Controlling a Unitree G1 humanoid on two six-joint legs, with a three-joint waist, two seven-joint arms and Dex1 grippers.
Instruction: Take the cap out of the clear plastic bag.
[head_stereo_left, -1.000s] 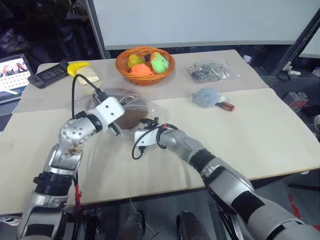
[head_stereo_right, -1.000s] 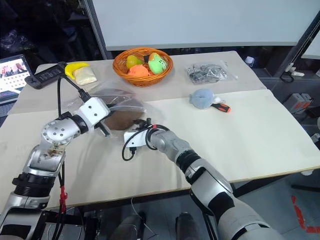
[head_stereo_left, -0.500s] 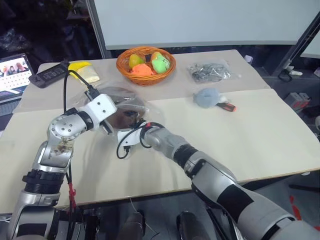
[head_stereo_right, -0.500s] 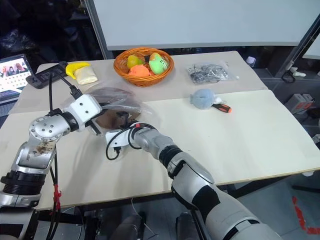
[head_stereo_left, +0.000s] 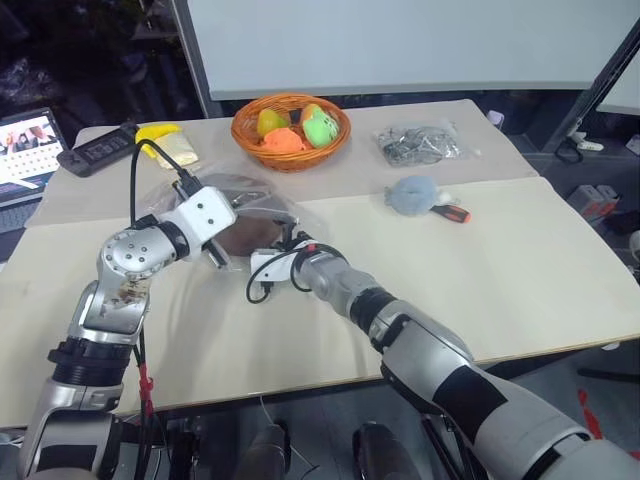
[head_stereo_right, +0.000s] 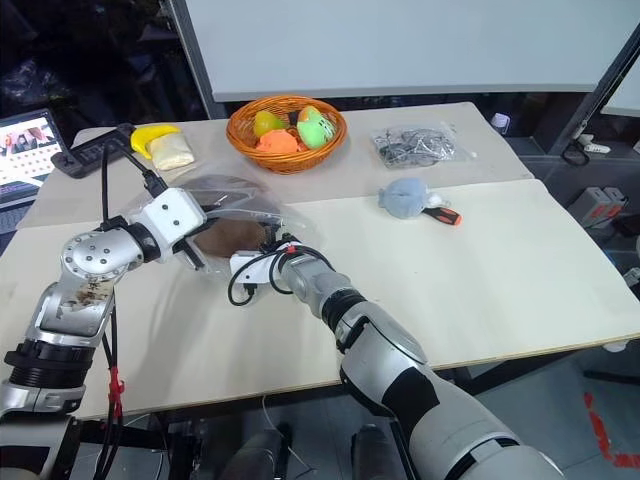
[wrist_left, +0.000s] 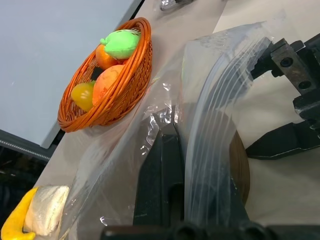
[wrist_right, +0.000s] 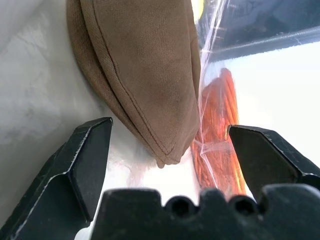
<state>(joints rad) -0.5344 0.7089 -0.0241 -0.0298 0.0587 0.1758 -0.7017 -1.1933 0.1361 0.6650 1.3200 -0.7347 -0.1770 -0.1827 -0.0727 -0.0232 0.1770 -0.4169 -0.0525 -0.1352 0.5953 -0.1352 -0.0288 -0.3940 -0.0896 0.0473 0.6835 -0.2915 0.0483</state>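
A big table (head_stereo_left: 520, 290) was covered with a pale cloth. A white board (head_stereo_left: 400, 45) was set up behind it. The floor (head_stereo_left: 600, 400) was seen to be dark. A lit screen (head_stereo_left: 25, 145) was placed at the far left.

Head stereo pair looking down over table (head_stereo_left: 520, 260), wrist views close, sharing cap (wrist_right: 145, 75)

Beige table (head_stereo_left: 520, 270), fruit basket (head_stereo_left: 290, 130), clear plastic bag (head_stereo_left: 250, 200), remote (head_stereo_left: 98, 150)
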